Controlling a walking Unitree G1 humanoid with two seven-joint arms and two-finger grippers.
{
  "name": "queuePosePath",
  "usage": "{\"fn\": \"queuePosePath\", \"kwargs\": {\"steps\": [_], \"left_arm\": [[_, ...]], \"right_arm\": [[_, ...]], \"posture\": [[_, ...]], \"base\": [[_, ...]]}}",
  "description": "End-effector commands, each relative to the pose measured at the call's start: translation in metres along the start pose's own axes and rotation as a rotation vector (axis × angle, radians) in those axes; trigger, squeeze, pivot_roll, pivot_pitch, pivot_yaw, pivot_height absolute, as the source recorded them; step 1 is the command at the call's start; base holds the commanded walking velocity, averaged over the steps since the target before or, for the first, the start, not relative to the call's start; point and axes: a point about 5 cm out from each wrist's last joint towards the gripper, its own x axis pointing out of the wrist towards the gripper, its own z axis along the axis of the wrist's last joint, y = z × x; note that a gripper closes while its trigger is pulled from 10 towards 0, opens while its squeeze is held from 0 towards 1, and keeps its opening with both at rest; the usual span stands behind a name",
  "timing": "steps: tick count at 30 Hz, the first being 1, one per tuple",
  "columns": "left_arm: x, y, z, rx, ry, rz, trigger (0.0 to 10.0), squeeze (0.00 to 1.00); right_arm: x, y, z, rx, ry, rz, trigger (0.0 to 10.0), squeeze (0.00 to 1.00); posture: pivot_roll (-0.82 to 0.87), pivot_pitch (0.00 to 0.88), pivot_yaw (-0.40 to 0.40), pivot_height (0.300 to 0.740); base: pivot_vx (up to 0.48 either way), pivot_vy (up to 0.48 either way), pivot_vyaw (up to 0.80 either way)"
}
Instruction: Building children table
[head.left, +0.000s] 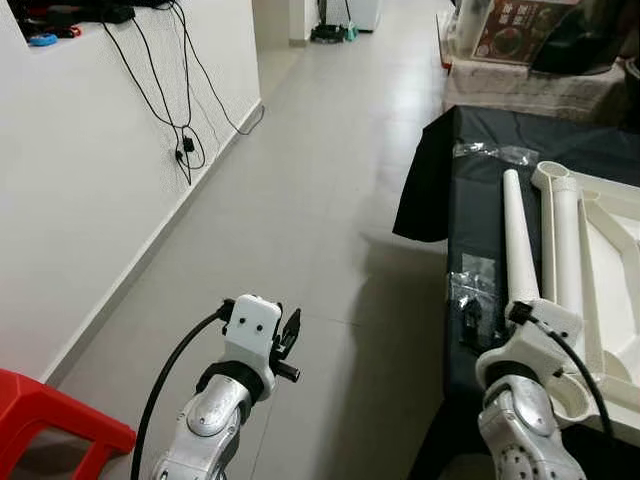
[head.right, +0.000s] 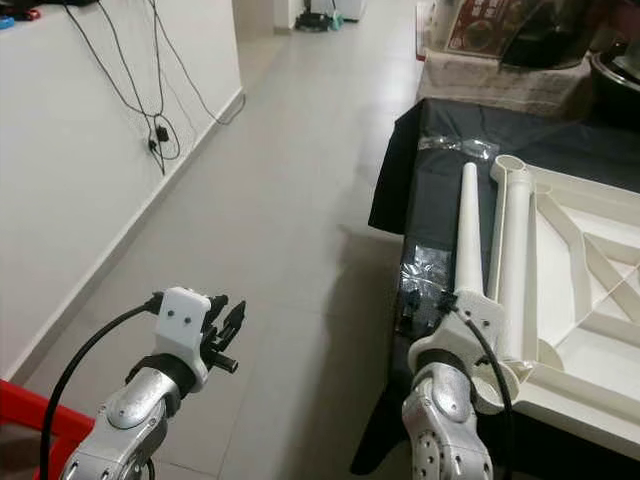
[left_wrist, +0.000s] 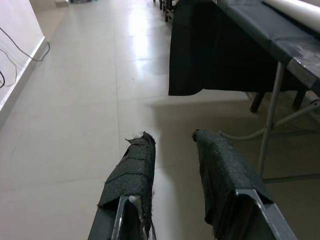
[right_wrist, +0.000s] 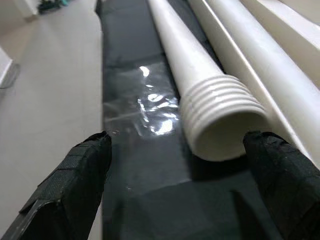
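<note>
A loose white table leg lies along the black-covered table, threaded end towards me. Beside it the white table top lies upside down, with a second leg along its edge. My right gripper hovers low over the cloth, open wide. The threaded end sits between its fingers, nearer the other finger, and neither finger touches it. My left gripper is open and holds nothing, out over the floor left of the table.
A strip of clear tape is stuck to the cloth beside the leg. A red stool stands at my lower left by the wall, where cables hang. Boxes are stacked beyond the table. Grey tiled floor stretches ahead.
</note>
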Motion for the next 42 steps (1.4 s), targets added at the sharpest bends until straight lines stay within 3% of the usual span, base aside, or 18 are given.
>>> {"fn": "queuePosePath", "kwargs": {"steps": [1, 12, 22, 42], "left_arm": [[-0.003, -0.001, -0.002, -0.004, 0.015, -0.008, 10.0, 0.00], [-0.004, -0.001, -0.001, -0.006, 0.027, -0.002, 10.0, 0.00], [-0.004, 0.001, 0.009, -0.008, -0.008, 0.020, 10.0, 0.00], [-0.010, -0.001, 0.005, -0.004, 0.021, 0.011, 10.0, 0.00]], "right_arm": [[-0.003, 0.010, -0.007, 0.086, 0.049, -0.007, 10.0, 0.00], [0.011, 0.011, -0.008, 0.156, 0.083, -0.007, 10.0, 0.00], [0.023, 0.008, 0.000, 0.166, 0.060, -0.017, 10.0, 0.00], [0.045, 0.010, 0.005, 0.257, 0.002, 0.044, 10.0, 0.00]], "posture": [[0.07, 0.171, -0.050, 0.740], [0.07, 0.183, -0.057, 0.740], [0.08, 0.196, -0.058, 0.740], [0.08, 0.194, -0.063, 0.740]], "base": [[0.000, 0.000, 0.00], [0.000, 0.000, 0.00], [0.000, 0.000, 0.00], [0.000, 0.000, 0.00]]}}
